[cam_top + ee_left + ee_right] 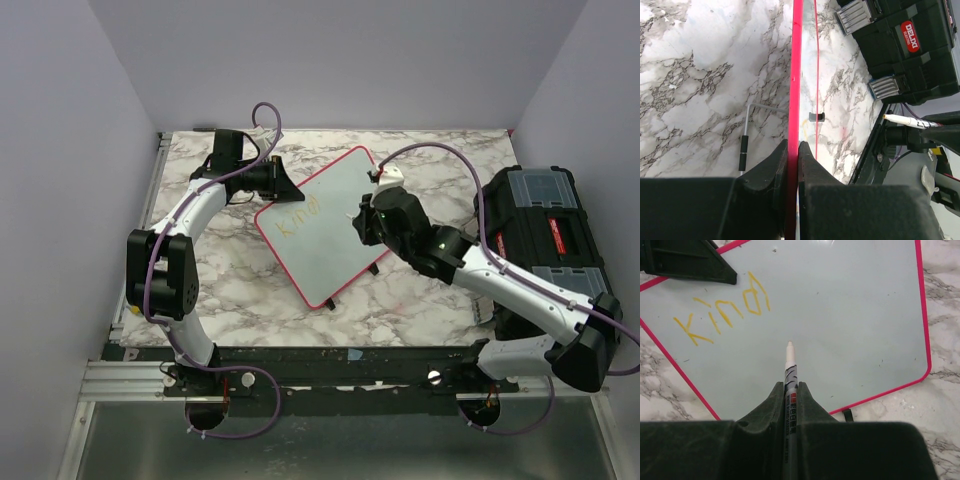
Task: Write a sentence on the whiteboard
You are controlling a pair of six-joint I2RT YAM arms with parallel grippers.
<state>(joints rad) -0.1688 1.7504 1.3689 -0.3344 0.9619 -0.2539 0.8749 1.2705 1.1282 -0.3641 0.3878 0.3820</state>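
The whiteboard (pixel 330 230) looks thin, stiff and light. The left pincer (pixel 793 147) pinches its red edge, a good spot. The right pincer (pixel 790 390) pinches the pen (pixel 788 357).

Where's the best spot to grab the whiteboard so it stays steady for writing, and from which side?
Pinch the whiteboard by the thin red frame of its far-left edge, coming edge-on from the left, as the left gripper does. The board is flat and thin, so fingers straddle it, clear of the marker.
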